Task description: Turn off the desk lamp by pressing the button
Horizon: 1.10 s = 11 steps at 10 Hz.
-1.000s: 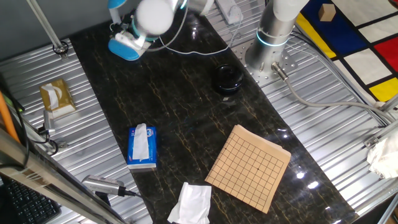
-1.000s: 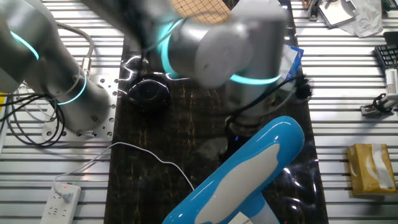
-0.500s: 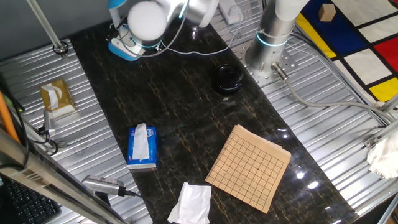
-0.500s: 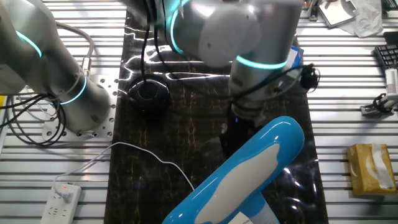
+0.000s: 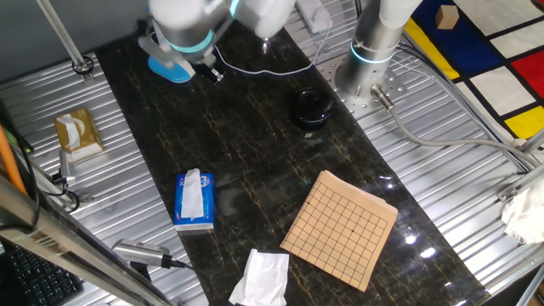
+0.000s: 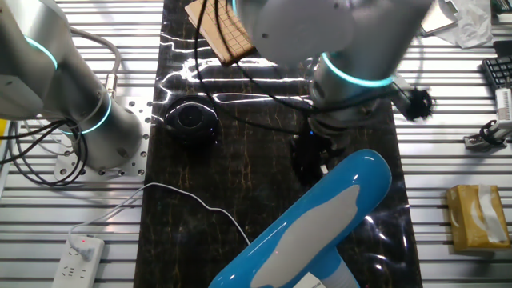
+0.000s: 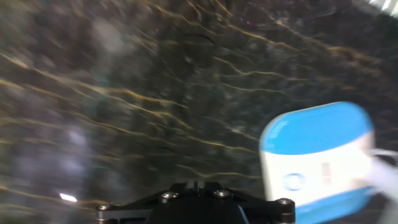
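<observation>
The desk lamp's light-blue base [image 5: 170, 70] stands at the far left end of the dark table [image 5: 255, 161], partly hidden by the arm. In the other fixed view the lamp's blue head with whitish face [image 6: 320, 216] fills the foreground. In the hand view the base [image 7: 317, 158] lies at the lower right, with a round button [image 7: 292, 182] on its whitish top. My gripper [image 6: 308, 156] hangs well above the table beside the lamp. Its black mount [image 7: 196, 199] shows in the hand view, left of the base. The closed fingertips are visible at the bottom centre.
A black round pot [image 5: 312, 108] stands near the arm's base. A blue-and-white tissue pack [image 5: 194, 201], a wooden grid board [image 5: 340, 228] and a crumpled white tissue [image 5: 262, 279] lie nearer the front. The lamp's white cable [image 6: 192, 204] runs to a power strip [image 6: 80, 252].
The arm has moved its hand a little toward the front, and its wrist still covers part of the lamp base. In the other fixed view the hand has moved up the picture, close to the lamp.
</observation>
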{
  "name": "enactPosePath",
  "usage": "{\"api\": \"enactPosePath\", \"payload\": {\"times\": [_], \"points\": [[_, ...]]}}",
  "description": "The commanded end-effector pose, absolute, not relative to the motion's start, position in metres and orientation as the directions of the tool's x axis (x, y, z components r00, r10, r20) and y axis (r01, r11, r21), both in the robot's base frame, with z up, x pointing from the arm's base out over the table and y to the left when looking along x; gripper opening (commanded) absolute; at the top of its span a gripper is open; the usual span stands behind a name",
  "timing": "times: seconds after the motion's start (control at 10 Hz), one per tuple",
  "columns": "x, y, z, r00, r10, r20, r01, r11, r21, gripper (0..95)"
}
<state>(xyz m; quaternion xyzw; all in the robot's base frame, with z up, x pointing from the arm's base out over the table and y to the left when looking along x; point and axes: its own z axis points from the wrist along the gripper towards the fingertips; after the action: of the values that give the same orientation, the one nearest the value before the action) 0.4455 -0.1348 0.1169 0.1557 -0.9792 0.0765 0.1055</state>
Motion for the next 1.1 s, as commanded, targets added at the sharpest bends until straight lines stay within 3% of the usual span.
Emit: {"api": "enactPosePath", "payload": {"times": [0.1, 1.1], "points": [[0.4531, -0.1071, 0.1198, -0.967, -0.187, 0.175, -0.182, 0.982, 0.044, 0.0], [0.4531, -0.1071, 0.1198, -0.973, -0.168, 0.161, -0.164, 0.986, 0.036, 0.0]]}}
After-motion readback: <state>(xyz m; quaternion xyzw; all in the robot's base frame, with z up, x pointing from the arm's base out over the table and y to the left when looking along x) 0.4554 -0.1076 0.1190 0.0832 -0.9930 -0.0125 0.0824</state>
